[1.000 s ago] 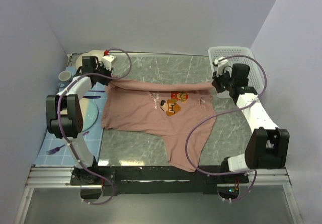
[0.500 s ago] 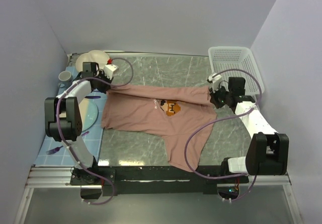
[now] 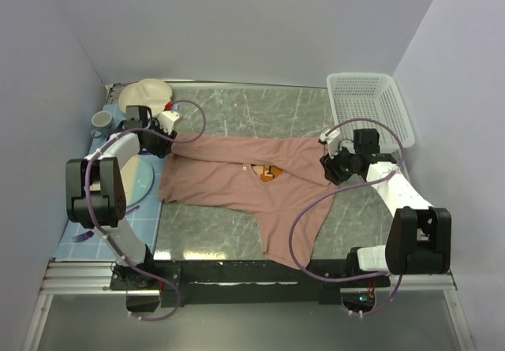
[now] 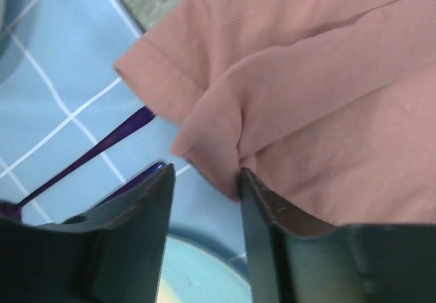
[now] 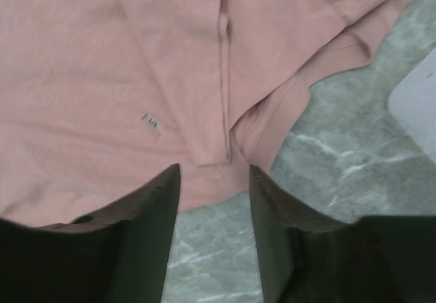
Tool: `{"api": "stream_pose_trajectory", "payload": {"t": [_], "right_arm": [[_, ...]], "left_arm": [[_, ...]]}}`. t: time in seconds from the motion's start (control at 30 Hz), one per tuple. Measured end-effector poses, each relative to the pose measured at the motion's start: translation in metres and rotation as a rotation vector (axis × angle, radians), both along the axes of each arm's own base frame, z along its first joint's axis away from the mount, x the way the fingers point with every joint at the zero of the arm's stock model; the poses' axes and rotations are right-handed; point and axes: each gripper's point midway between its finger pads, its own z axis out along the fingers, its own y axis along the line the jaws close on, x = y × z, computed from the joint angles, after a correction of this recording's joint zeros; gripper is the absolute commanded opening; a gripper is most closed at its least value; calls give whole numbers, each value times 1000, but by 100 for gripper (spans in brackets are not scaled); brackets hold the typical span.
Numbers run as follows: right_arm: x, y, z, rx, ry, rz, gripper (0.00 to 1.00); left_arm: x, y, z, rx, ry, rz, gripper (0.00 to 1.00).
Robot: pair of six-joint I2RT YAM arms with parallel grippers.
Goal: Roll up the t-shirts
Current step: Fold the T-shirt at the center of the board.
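Note:
The salmon-pink t-shirt [image 3: 229, 181] lies on the marble table with its far edge folded toward the near side, so only a bit of the chest print [image 3: 270, 173] shows. My left gripper [image 3: 163, 143] is at the fold's left end, jaws open. In the left wrist view the folded corner of the t-shirt [image 4: 211, 153] pokes between the tips of the left gripper [image 4: 204, 177] and touches the right finger. My right gripper [image 3: 326, 167] is open at the fold's right end. In the right wrist view the right gripper [image 5: 214, 173] stands over the shirt's hem [image 5: 225, 160], gripping nothing.
A white basket [image 3: 367, 98] stands at the back right. On the left, a blue tiled mat [image 3: 87, 225] holds a pale blue plate [image 3: 142, 181], a mug [image 3: 102, 120] and a purple utensil [image 4: 116, 139]. A beige dish [image 3: 144, 95] sits behind. Purple cables loop over the shirt.
Both grippers drew the shirt's far edge toward the near side, folding it over most of the print. Then both opened and let the cloth go.

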Motion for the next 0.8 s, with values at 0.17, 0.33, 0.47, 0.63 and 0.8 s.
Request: {"api": "stream_pose_trajectory", "payload": {"t": [0.17, 0.33, 0.47, 0.63, 0.8], "right_arm": [[0, 5, 12, 34, 27, -10, 56], [47, 22, 43, 126, -11, -13, 63], [79, 48, 37, 143, 1, 51, 64], [107, 75, 14, 117, 54, 135, 63], [123, 87, -8, 80, 85, 183, 64]], "left_arm": [[10, 1, 29, -44, -31, 63, 61], [64, -4, 109, -146, -173, 147, 60], [104, -11, 142, -222, -225, 173, 60], [105, -24, 87, -245, -59, 190, 59], [79, -33, 37, -231, 103, 197, 58]]}}
